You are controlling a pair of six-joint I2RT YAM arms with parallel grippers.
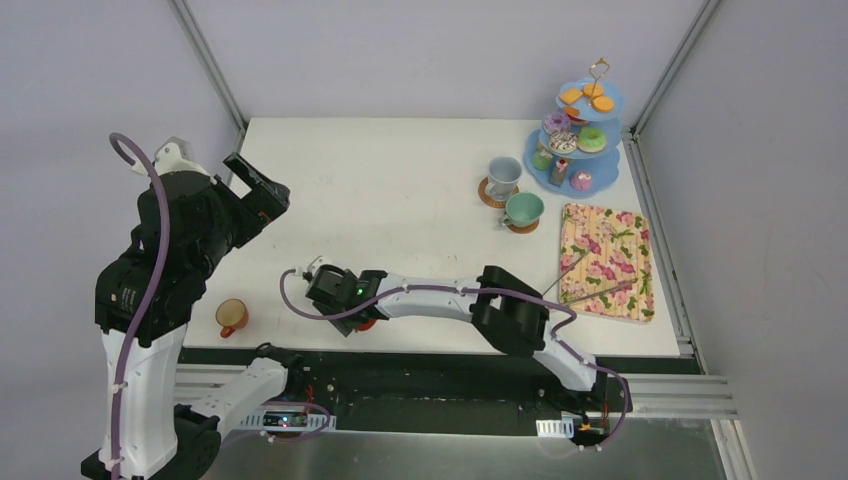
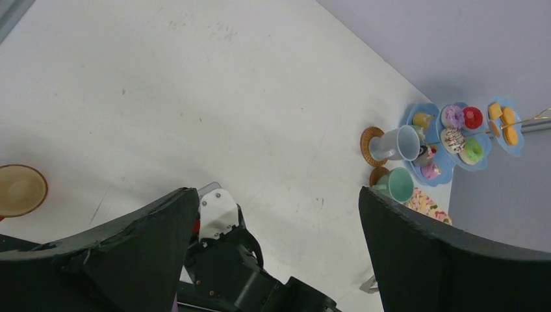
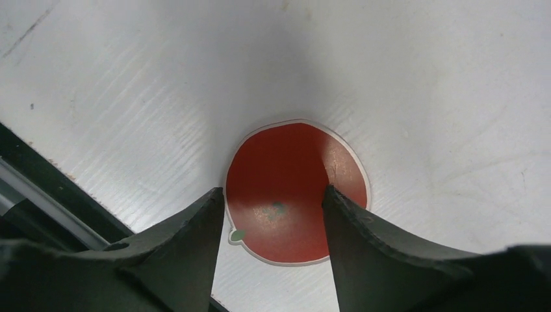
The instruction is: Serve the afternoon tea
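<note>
The right gripper (image 3: 273, 192) has its jaws spread, 1 finger over each side of the red coaster (image 3: 286, 175). The coaster lies flat on the table (image 1: 400, 180) and is not pinched. Whether the fingertips touch it I cannot tell. It sits at the table's front edge, a little left of the middle, with a small green leaf printed at its rim. The right arm stretches leftward along that front edge.

The left gripper (image 2: 277, 192) has its jaws spread wide with nothing between them. It hangs raised above the table's left edge, and its camera looks toward the far right corner.

The orange cup (image 1: 231, 317) stands upright near the front left corner, with no coaster under it. It is left of the red coaster and apart from it.

Toward the far right corner, the grey cup (image 1: 503, 176) stands on a brown coaster (image 1: 487, 194). The mint cup (image 1: 524, 208) stands just in front of it on a 2nd brown coaster (image 1: 520, 227). The 2 cups are just beside each other.

The stand (image 1: 531, 172) fills the far right corner, just beside the grey cup. Its top tier holds orange biscuits (image 1: 587, 95), its middle tier holds donuts (image 1: 592, 139), and its bottom tier holds a few small sweets.

The tray (image 1: 600, 235) lies along the right edge in front of the stand. The tongs (image 1: 600, 292) lie across its front part, with 1 end past its left side.
</note>
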